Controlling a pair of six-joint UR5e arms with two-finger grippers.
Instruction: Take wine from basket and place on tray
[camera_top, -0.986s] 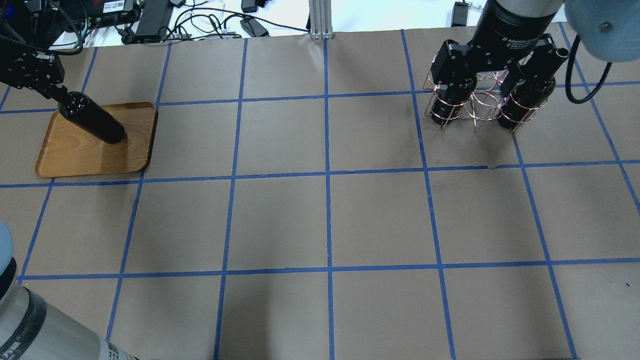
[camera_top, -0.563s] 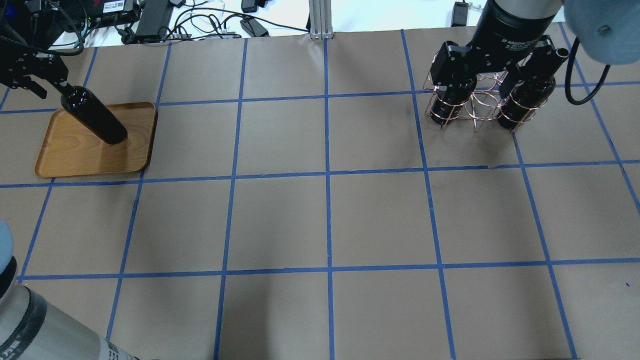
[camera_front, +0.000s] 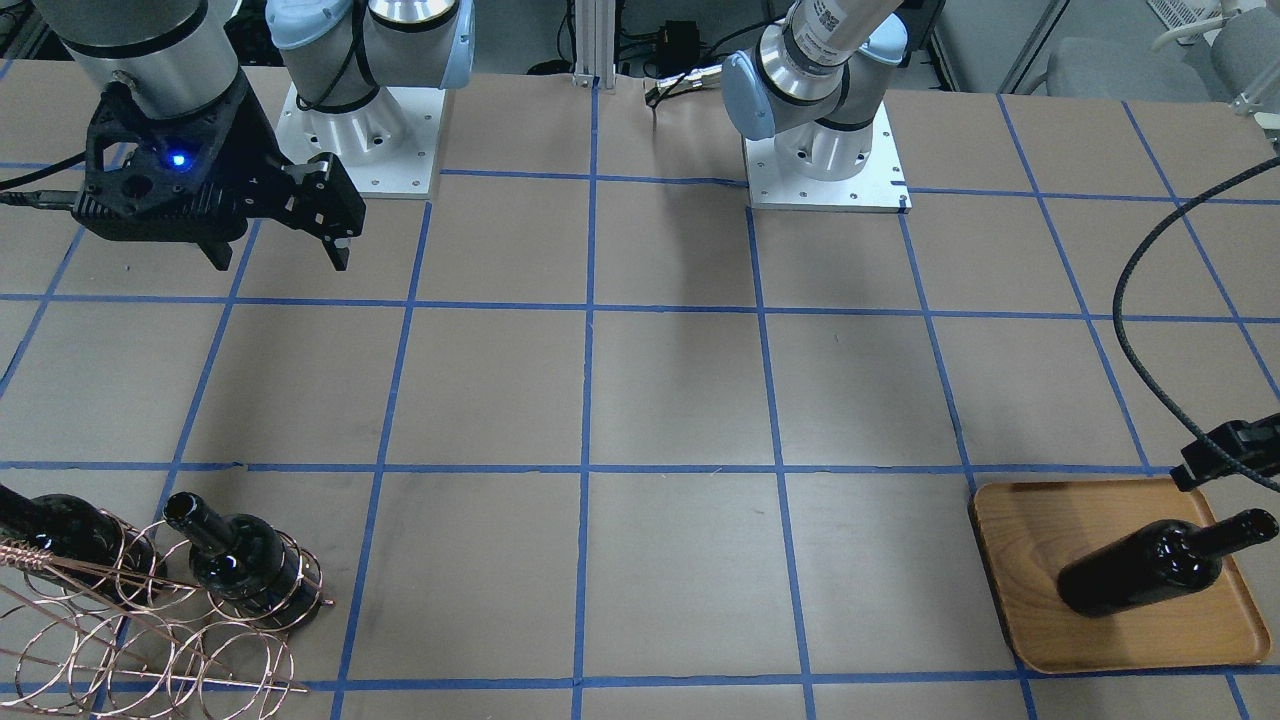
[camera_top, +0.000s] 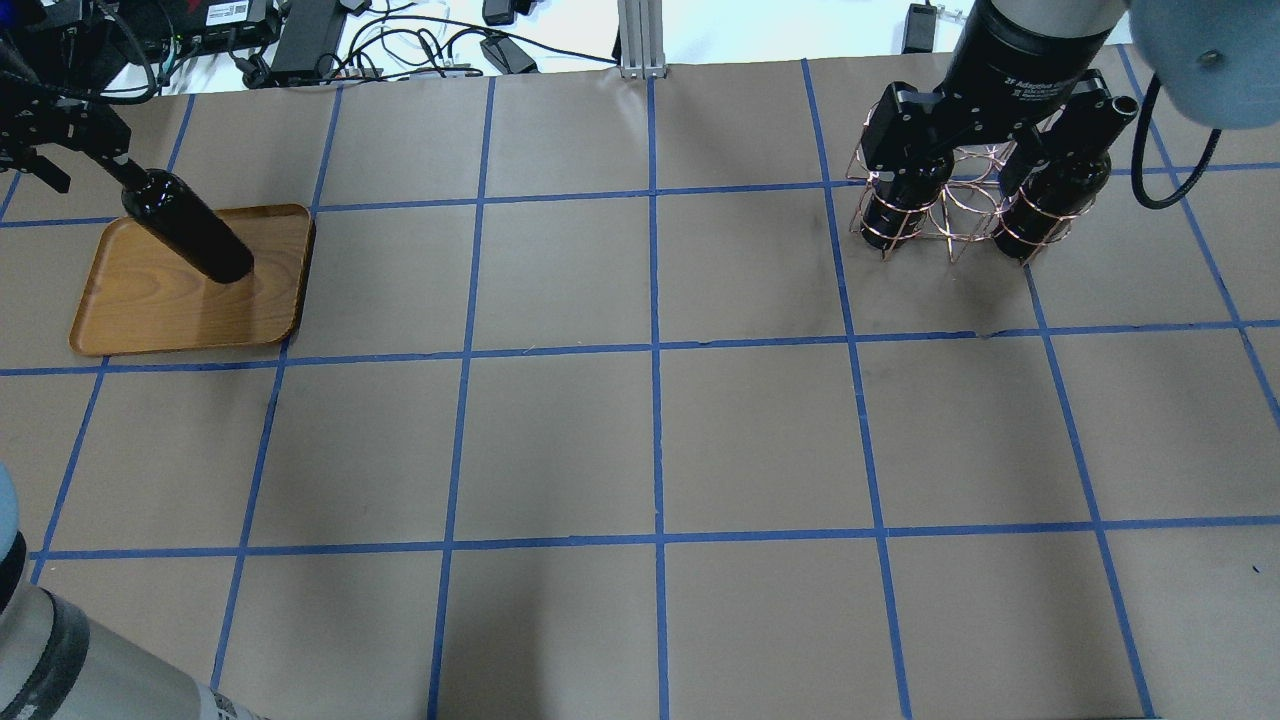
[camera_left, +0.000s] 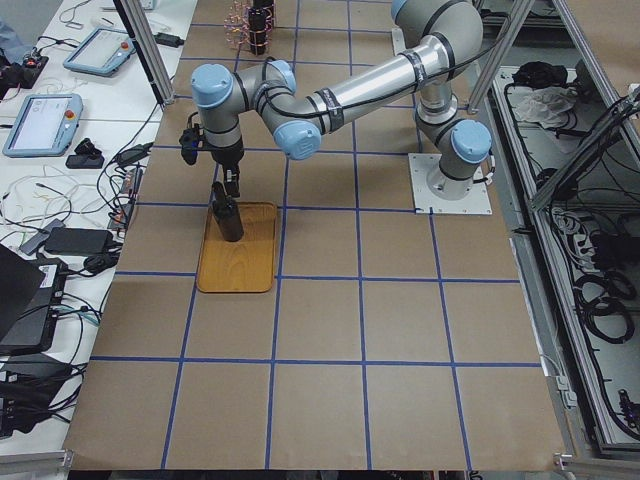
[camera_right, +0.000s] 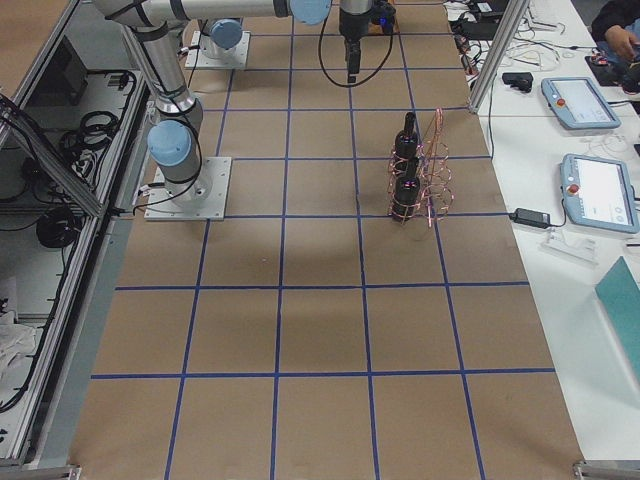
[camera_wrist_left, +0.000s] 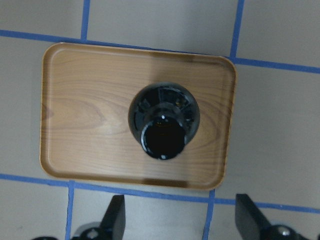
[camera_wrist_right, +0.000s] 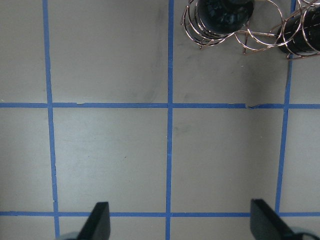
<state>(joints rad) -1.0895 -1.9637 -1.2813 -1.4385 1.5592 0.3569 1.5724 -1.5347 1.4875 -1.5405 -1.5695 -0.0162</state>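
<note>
One wine bottle stands upright on the wooden tray at the table's far left; the left wrist view looks straight down on the bottle and the tray. My left gripper is open and empty, just above the bottle's neck, with its fingers spread apart. Two more wine bottles stand in the copper wire basket at the far right. My right gripper is open and empty, high above the table, on the robot's side of the basket.
Brown paper with a blue tape grid covers the table. Cables and power bricks lie past the far edge. In the front-facing view a black cable hangs near the tray.
My left gripper has let go of the bottle's neck, opened and lifted away from it. The bottle stays standing on the tray. The right arm has hardly moved.
</note>
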